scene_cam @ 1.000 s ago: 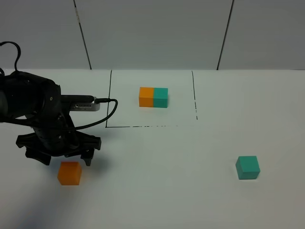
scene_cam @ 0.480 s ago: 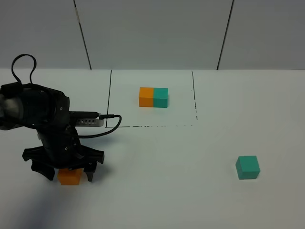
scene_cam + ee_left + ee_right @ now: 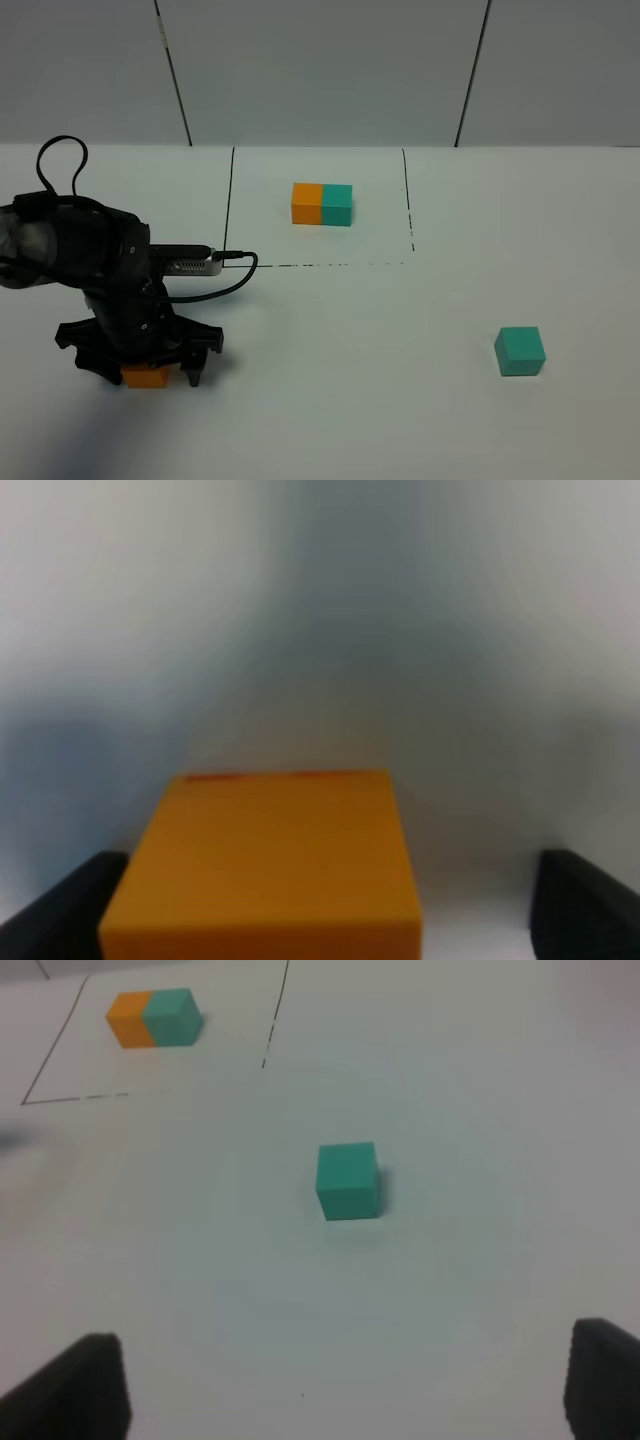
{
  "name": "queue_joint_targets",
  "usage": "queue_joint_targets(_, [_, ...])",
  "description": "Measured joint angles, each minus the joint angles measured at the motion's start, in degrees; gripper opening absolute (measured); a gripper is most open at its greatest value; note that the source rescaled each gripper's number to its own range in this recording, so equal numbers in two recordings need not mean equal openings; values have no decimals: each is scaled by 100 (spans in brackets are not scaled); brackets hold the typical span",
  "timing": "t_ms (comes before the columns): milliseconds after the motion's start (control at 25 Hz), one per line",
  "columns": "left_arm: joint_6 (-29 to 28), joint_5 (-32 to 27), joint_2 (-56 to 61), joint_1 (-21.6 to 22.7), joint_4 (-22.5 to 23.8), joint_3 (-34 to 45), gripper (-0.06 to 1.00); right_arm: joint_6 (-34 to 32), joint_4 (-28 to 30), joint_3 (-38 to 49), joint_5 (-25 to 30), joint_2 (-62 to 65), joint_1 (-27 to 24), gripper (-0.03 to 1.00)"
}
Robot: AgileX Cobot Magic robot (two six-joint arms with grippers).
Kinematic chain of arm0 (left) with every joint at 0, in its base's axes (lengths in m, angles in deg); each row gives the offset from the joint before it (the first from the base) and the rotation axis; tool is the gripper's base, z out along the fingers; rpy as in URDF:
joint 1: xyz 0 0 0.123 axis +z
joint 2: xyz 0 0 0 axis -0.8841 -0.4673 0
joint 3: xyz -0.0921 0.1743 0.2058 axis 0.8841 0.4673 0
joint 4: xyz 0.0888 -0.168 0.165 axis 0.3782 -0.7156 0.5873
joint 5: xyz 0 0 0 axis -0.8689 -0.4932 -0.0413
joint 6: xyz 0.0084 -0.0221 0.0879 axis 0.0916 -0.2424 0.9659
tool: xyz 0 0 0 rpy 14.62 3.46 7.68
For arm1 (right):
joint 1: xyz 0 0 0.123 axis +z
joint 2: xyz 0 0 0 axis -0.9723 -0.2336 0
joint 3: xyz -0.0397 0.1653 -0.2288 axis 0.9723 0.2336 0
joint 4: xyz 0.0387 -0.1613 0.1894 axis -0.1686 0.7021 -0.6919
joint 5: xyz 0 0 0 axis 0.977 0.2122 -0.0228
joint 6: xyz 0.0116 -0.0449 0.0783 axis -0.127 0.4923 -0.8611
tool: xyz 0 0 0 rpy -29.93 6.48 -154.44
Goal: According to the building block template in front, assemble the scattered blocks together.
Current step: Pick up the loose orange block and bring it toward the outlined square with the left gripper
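The orange cube (image 3: pixel 270 865) sits at the lower left of the high view, between the spread fingers of the left claw (image 3: pixel 148 365), with a gap on one side. The teal cube (image 3: pixel 520 351) lies well apart at lower right, in front of the right claw (image 3: pixel 350 1385), which is wide and empty. The template (image 3: pixel 322 204) sits at upper centre.

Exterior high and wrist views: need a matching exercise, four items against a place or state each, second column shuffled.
Things:
1. loose orange cube
2. loose teal cube
3. template pair
4. right gripper

Place or state:
A. inside the drawn black square
B. between the open jaws of the left gripper
C. alone at the right of the exterior view, untouched
D. open, nothing between its jaws

Pairs: 1-B, 2-C, 3-A, 4-D
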Motion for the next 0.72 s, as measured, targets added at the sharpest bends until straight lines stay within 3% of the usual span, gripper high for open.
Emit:
queue_joint_targets(480, [12, 29, 31, -15, 23, 59, 67, 0, 0, 0, 0, 0, 0, 74])
queue_joint_targets(720, [-16, -135, 31, -15, -12, 59, 48, 0, 0, 0, 0, 0, 0, 74])
